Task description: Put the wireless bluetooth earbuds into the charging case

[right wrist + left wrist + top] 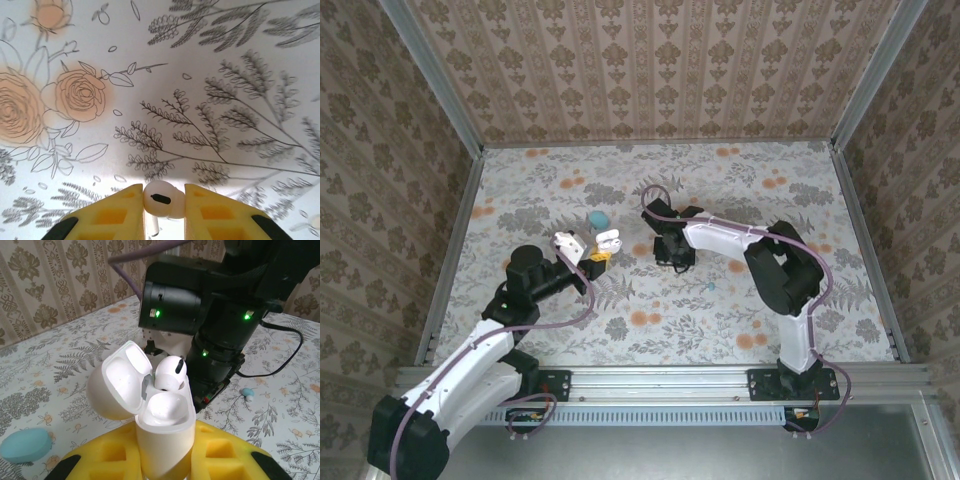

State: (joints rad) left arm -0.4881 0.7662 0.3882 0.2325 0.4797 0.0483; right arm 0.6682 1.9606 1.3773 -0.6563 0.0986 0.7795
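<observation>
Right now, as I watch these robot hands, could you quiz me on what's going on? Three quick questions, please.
1. True or false: the case in the left hand has its lid shut.
2. What does the right hand pinch? A) a white earbud B) a coin C) nothing
3. How many earbuds sit in the case?

Key
1. False: the lid stands open.
2. A.
3. One: the seated earbud; the slot beside it looks empty.
</observation>
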